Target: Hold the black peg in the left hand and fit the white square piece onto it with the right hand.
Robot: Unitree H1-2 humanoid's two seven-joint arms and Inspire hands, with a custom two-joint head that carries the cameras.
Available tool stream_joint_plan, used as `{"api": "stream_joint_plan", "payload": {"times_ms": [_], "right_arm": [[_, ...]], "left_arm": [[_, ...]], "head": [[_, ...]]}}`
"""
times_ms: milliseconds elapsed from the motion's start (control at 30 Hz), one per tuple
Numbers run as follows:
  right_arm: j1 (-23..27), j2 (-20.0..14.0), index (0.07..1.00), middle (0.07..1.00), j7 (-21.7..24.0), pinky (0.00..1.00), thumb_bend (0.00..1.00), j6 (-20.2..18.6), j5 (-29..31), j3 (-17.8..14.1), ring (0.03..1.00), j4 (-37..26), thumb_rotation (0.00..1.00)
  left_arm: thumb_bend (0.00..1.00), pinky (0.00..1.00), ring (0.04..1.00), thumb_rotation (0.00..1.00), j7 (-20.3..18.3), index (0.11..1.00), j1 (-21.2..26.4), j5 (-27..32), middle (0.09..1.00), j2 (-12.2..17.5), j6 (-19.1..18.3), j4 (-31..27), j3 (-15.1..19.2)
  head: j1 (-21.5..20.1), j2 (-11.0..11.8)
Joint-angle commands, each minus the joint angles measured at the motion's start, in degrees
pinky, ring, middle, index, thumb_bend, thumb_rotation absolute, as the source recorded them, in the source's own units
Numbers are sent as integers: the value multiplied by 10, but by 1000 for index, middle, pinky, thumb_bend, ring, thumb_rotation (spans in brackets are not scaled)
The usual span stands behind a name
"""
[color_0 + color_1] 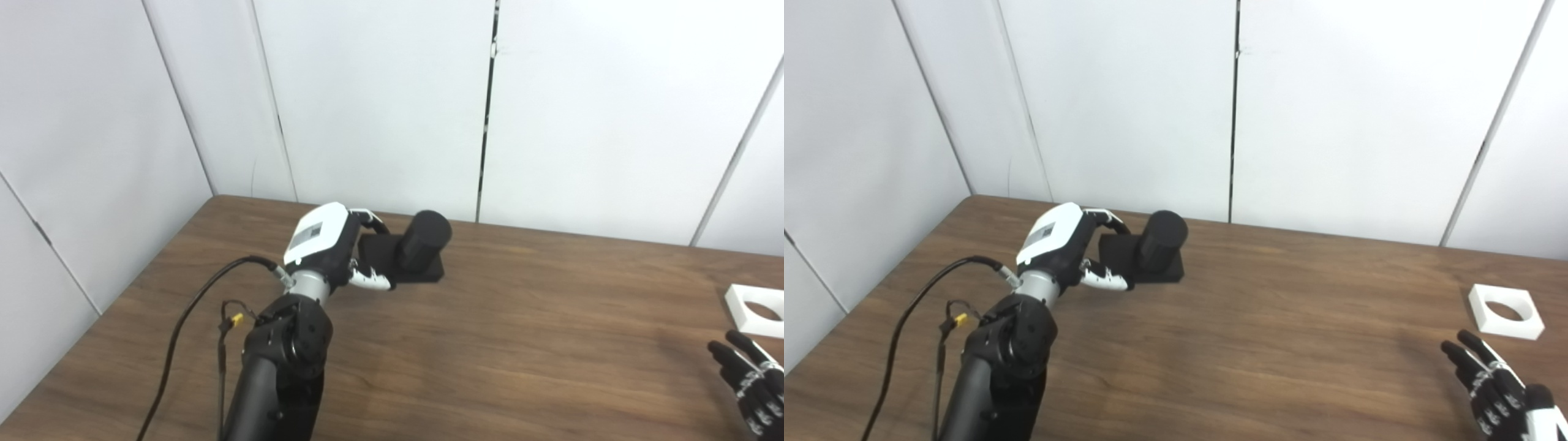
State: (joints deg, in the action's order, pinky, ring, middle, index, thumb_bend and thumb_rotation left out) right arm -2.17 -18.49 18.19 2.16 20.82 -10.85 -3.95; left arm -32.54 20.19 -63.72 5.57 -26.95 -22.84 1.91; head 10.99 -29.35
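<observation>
Wood-grain table [1274,343], cylindrical black peg [1160,242]

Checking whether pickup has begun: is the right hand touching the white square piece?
Apart. The right eye view shows bare table between the right hand and the white square piece, which lies flat beyond its spread fingertips.

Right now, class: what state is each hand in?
Left hand: fingers around the black peg's base; grip looks closed.
Right hand: open, empty.
</observation>
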Motion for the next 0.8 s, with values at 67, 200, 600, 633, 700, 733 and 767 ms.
{"api": "stream_joint_plan", "payload": {"times_ms": [67,200,600,633,700,733,767], "right_arm": [[-6,23,893,865,7,1000,673,20,3,15,953,17,1000],[-9,29,900,872,-3,1000,682,17,-4,18,957,7,1000],[-14,51,914,890,-41,1000,692,-27,-33,31,976,-63,1000],[-14,53,917,891,-43,1000,694,-32,-34,32,978,-69,1000],[-14,55,923,893,-46,1000,690,-38,-37,33,983,-78,1000],[-15,57,925,895,-49,1000,683,-42,-40,34,985,-83,1000],[-15,58,928,897,-51,1000,679,-44,-42,35,988,-88,1000]], "left_arm": [[503,715,824,45,-36,491,11,-16,768,-17,0,-48,24],[502,742,864,49,-91,491,-2,-17,799,-39,0,-88,33],[500,786,882,50,-12,490,-111,181,837,-46,34,-75,3],[498,811,897,53,-7,490,-121,192,842,-43,38,-70,-6],[497,826,905,55,6,491,-139,215,846,-38,49,-60,-22],[497,827,905,54,17,491,-149,230,844,-36,60,-53,-32],[497,833,909,54,25,491,-155,243,842,-34,68,-49,-39]], "head": [[-9,-3],[-32,-8],[-80,-31],[-84,-34],[-89,-38],[-92,-40],[-93,-41]]}}
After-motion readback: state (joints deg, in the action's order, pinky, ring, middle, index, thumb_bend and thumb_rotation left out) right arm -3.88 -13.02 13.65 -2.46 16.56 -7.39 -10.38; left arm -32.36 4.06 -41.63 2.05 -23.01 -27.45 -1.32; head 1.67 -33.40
